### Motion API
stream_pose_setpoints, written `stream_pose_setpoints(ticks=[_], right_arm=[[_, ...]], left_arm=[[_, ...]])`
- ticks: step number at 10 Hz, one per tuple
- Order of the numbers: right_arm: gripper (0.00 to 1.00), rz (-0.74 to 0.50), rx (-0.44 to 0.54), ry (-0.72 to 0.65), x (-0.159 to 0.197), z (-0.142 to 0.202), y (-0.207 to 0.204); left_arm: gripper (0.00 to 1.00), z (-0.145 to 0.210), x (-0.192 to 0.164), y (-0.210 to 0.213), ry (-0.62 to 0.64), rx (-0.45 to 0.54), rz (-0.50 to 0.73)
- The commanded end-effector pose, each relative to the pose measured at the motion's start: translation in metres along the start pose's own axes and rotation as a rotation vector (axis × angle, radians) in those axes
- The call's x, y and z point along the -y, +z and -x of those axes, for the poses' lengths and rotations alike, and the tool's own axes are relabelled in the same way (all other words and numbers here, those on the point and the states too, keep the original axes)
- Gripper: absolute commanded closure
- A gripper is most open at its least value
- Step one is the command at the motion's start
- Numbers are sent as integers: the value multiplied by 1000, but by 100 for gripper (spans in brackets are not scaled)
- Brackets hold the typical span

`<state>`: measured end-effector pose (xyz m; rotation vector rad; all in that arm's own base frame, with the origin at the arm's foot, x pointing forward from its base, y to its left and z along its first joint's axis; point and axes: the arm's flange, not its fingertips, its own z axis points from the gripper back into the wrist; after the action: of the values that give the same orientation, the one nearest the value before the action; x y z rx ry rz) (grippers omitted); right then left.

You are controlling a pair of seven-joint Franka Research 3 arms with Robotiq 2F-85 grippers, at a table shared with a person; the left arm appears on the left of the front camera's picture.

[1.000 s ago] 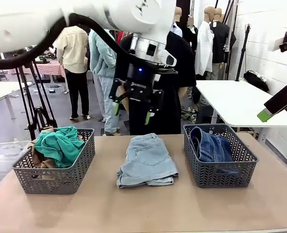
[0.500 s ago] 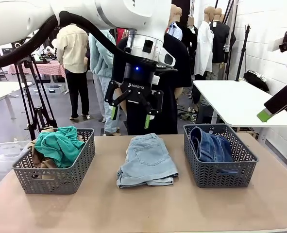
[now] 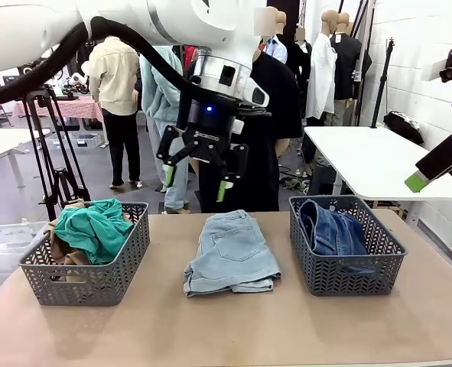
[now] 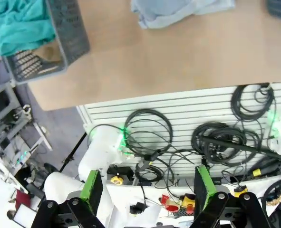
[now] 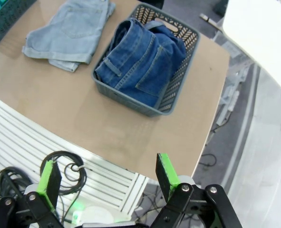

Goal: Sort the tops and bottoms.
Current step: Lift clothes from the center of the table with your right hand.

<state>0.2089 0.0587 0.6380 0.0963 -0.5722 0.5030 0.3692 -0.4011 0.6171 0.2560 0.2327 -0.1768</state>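
Note:
A light blue pair of denim shorts (image 3: 232, 252) (image 4: 178, 12) (image 5: 71, 31) lies flat mid-table between two grey baskets. The left basket (image 3: 88, 279) (image 4: 66, 28) holds a teal-green top (image 3: 95, 225) (image 4: 19, 23) over a tan one (image 3: 57, 248) (image 4: 47, 50). Dark blue denim shorts (image 3: 333, 229) (image 5: 140, 61) fill the right basket (image 3: 348, 271) (image 5: 126, 102). My left gripper (image 3: 195, 184) (image 4: 147, 185) hangs open and empty high up just off the table's near edge, short of the light shorts. My right gripper (image 5: 107, 175) is open and empty, high off the table's right end; one green pad (image 3: 416, 182) shows at the picture's edge.
A person in black (image 3: 279, 115) stands at the far side behind my left gripper. A white table (image 3: 363, 153) (image 5: 264, 38) sits to the back right, a tripod (image 3: 57, 153) to the back left. Bare tabletop (image 3: 226, 329) runs along the near edge.
My left gripper has drifted a little to the left, still open. The right arm, the clothes and the baskets have not moved.

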Motion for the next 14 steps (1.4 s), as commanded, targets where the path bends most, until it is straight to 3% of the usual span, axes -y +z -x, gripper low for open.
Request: stream_pose_setpoints(ticks=[1, 2, 4, 5, 6, 8, 10, 12, 14], right_arm=[[0, -5, 3, 5, 0, -3, -1], [0, -5, 3, 5, 0, -3, -1], [0, -5, 3, 5, 0, -3, -1], [0, -5, 3, 5, 0, -3, -1], [0, -5, 3, 5, 0, -3, -1], [0, -5, 3, 5, 0, -3, -1], [0, -5, 3, 5, 0, -3, -1], [0, -5, 3, 5, 0, -3, -1], [0, -5, 3, 5, 0, -3, -1]], left_arm=[[0, 32, -56, -24, 162, -19, -83], [0, 46, -81, -40, 224, -87, -112], [0, 67, -111, -62, 254, -122, -133], [0, 74, -124, -69, 300, -54, -117], [0, 86, -137, -80, 332, 79, -54], [0, 94, -170, -100, 272, 261, 8], [0, 104, -201, -101, 194, 335, 171], [0, 105, -204, -78, 109, 505, 187], [0, 89, -173, -69, -6, 612, 130]])
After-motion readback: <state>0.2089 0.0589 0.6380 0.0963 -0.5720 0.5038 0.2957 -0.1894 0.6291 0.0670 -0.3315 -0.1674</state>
